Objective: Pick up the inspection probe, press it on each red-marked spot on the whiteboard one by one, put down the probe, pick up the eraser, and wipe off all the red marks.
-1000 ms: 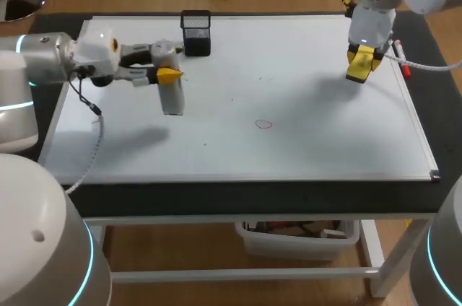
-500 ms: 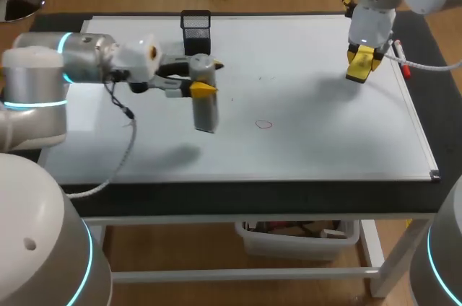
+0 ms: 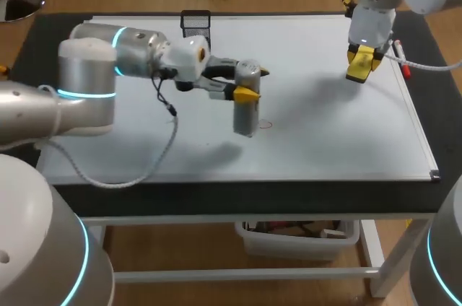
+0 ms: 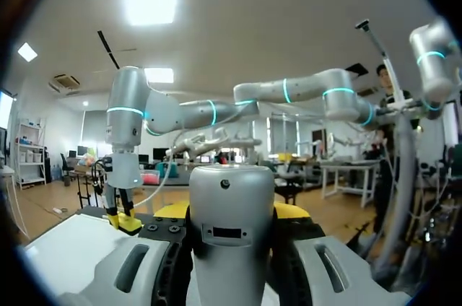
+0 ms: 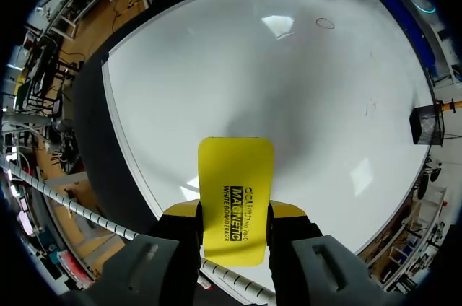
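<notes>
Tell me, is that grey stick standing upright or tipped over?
Upright. The grey stick hangs straight down from the left pincer, its lower end beside the red mark; whether it touches the board cannot be told.

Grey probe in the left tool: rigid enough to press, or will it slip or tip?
Probably rigid: the probe hangs straight below the left tool with no sag. Its smooth rounded casing looks slippery, so it may slide in the grip under press force. Tall and narrow, it would likely tip if stood on the whiteboard.

Silver-grey probe (image 3: 245, 110), yellow eraser (image 5: 235, 201), white whiteboard (image 3: 325, 118), red mark (image 3: 266, 124), black mesh holder (image 3: 195, 32)
</notes>
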`<control>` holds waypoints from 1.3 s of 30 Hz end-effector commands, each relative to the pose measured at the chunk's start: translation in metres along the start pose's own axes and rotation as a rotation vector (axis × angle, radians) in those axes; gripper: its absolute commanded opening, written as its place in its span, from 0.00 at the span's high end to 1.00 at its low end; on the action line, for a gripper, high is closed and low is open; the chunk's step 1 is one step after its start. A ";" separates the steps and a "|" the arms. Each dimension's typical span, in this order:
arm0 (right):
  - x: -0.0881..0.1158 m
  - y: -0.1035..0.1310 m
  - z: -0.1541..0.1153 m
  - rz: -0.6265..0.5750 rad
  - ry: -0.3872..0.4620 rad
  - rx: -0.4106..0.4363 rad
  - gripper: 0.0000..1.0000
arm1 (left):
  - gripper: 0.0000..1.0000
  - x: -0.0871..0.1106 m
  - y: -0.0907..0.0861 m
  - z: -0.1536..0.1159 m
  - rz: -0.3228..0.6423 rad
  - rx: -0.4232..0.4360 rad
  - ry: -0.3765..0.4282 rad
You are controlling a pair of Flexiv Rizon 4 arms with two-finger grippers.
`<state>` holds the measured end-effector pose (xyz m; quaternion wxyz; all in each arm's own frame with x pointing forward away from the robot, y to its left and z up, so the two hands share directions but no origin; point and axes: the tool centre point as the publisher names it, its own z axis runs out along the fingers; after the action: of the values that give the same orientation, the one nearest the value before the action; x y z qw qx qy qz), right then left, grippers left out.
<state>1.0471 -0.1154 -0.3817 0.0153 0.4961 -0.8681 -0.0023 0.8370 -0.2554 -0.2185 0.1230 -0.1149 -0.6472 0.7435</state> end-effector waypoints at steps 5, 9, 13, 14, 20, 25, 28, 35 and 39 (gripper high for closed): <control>0.000 -0.001 -0.001 -0.002 0.003 0.000 1.00 | 1.00 -0.027 0.021 0.011 0.007 0.034 0.040; 0.000 -0.001 -0.001 -0.002 0.003 0.000 1.00 | 1.00 -0.037 0.030 0.011 0.021 0.044 0.022; 0.000 -0.001 -0.001 -0.002 0.003 0.000 1.00 | 1.00 -0.044 0.032 0.013 0.032 0.058 0.016; 0.000 -0.001 -0.001 -0.002 0.003 0.000 1.00 | 1.00 -0.047 0.033 0.014 0.034 0.058 0.017; 0.000 -0.001 -0.001 -0.002 0.003 0.000 1.00 | 1.00 -0.056 0.037 0.020 0.040 0.044 0.017; 0.000 -0.001 -0.001 -0.002 0.003 0.000 1.00 | 1.00 -0.064 0.042 0.023 0.035 0.034 0.018; 0.000 -0.001 -0.001 -0.002 0.003 0.000 1.00 | 1.00 -0.066 0.044 0.022 0.031 0.028 0.012; 0.000 -0.001 -0.001 -0.002 0.003 0.000 1.00 | 1.00 -0.070 0.052 0.017 0.025 0.013 -0.012; 0.000 -0.001 -0.001 -0.002 0.003 0.000 1.00 | 1.00 -0.071 0.053 0.016 0.023 0.007 -0.018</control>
<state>1.0471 -0.1153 -0.3818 0.0153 0.4962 -0.8681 -0.0023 0.8952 -0.2999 -0.2672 0.1079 -0.1137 -0.6451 0.7479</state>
